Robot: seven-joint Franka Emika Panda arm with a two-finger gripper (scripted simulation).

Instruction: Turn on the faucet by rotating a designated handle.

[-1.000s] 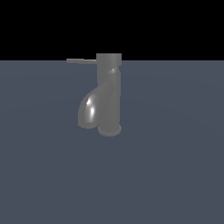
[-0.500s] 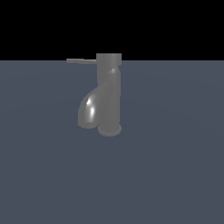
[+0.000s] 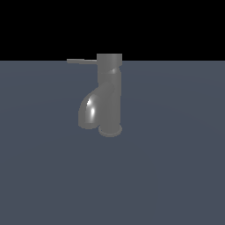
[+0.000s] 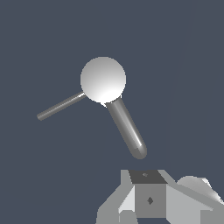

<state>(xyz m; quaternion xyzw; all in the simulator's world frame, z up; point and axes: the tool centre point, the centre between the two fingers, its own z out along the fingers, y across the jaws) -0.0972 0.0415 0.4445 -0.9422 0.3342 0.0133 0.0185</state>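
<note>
Only the wrist view shows any of the robot: the pale grey, blocky metal hand (image 4: 151, 205) fills the frame's lower edge, seen from just behind. A darker square block with a small diamond mark sits at its middle, flanked by lighter angled faces and a rounded pale housing. Its fingertips lie out of frame, so its opening cannot be judged. The exterior view shows no arm.

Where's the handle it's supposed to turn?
In the exterior view, the handle is the thin rod pointing toward that view's left from the top cap of the faucet, above the fat curved spout.
</note>
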